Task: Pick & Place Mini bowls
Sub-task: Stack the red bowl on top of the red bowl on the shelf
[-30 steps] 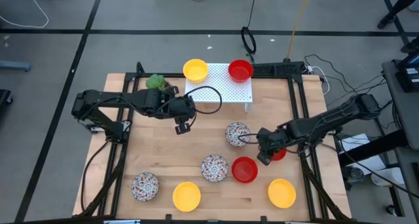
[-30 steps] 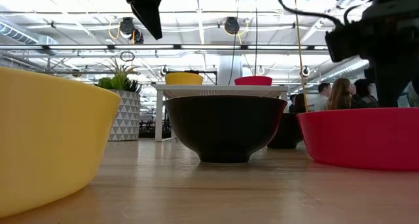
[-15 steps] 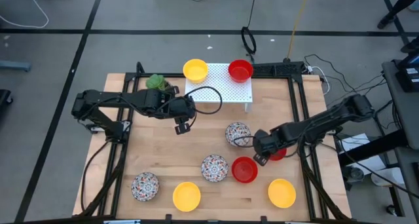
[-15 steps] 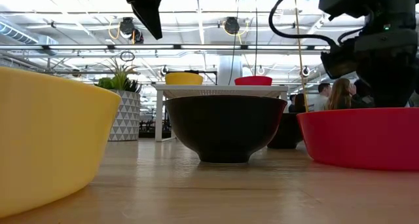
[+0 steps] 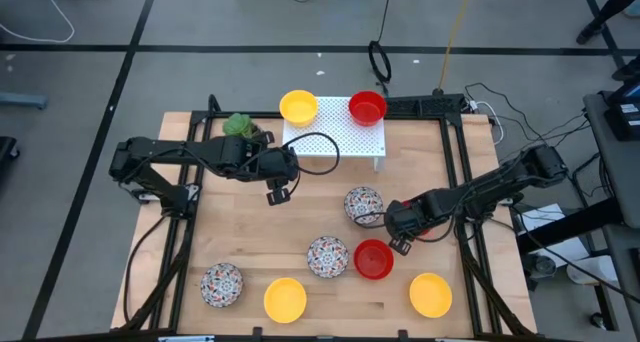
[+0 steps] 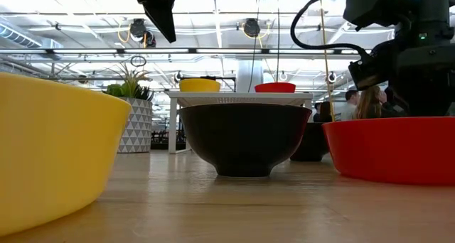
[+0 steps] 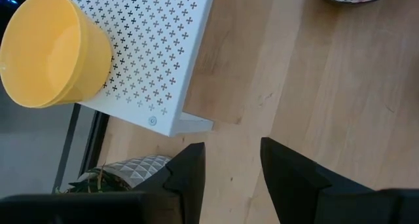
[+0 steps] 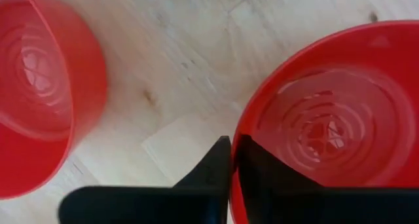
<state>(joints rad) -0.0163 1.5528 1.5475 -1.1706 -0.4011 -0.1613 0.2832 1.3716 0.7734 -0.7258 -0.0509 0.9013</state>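
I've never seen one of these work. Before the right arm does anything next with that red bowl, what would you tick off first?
1. Grip: the right gripper pinches the rim of the held red bowl, one finger inside, one outside: ok.
2. Gap to the neighbouring red bowl: bare wood between them: ok.
3. Held bowl lifted off the table: cannot tell.
4. Room on the white rack: the yellow bowl and the rack's red bowl sit along its far edge, the rest bare: ok.
5. Path: the left gripper, open, hangs by the rack's front corner, out of the way: ok.
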